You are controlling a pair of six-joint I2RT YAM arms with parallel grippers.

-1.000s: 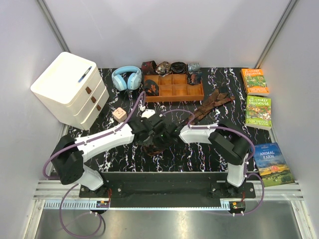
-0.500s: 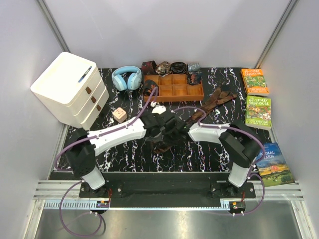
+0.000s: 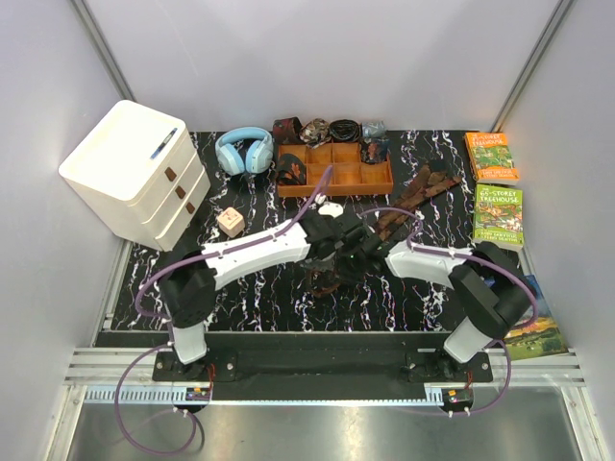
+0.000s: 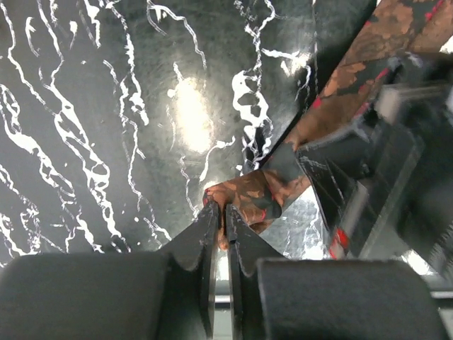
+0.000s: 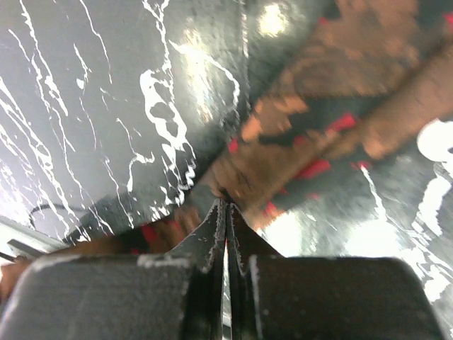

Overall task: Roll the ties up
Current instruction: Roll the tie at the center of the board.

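Observation:
A dark brown tie with a reddish-tan pattern (image 3: 324, 279) is held just above the black marble table between my two grippers. In the left wrist view my left gripper (image 4: 220, 210) pinches a fold of that tie (image 4: 256, 193), its jaws nearly touching. My right gripper (image 5: 227, 202) is shut on the same tie (image 5: 297, 152), which runs up to the right. Seen from above, the left gripper (image 3: 336, 259) and right gripper (image 3: 353, 265) meet almost tip to tip at mid-table. The rest of the tie lies loose behind and to the right of the grippers.
An orange-brown wooden tray (image 3: 336, 191) stands at the back with a rolled tie (image 3: 291, 172) in its left compartment and rolled items (image 3: 329, 130) behind it. Blue headphones (image 3: 243, 150), a white drawer unit (image 3: 135, 171), a small pink cube (image 3: 230, 221) and books (image 3: 499, 214) surround the work area.
Both arms have moved away from the near edge and to the right, carrying the tie with them. The grippers stay close together on it.

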